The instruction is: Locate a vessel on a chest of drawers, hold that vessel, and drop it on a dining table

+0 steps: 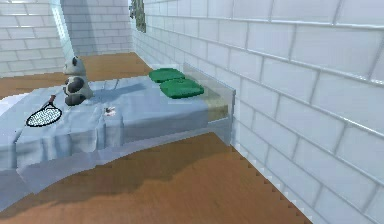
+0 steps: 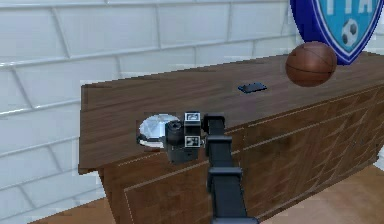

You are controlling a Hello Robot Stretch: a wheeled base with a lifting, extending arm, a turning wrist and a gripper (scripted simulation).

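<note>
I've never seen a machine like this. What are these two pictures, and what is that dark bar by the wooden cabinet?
These are simulator renders from one wheeled robot with a single arm. One camera looks ahead: it sees a bed with two green pillows, a racket and a soft toy. The other looks out to the side where the arm reaches. There the dark bar is the arm, with the gripper at its end, at a chest of drawers. On its top lie a shiny round vessel, a small dark flat thing and a basketball. The vessel lies right by the gripper, so I cannot tell whether it holds anything.
</note>
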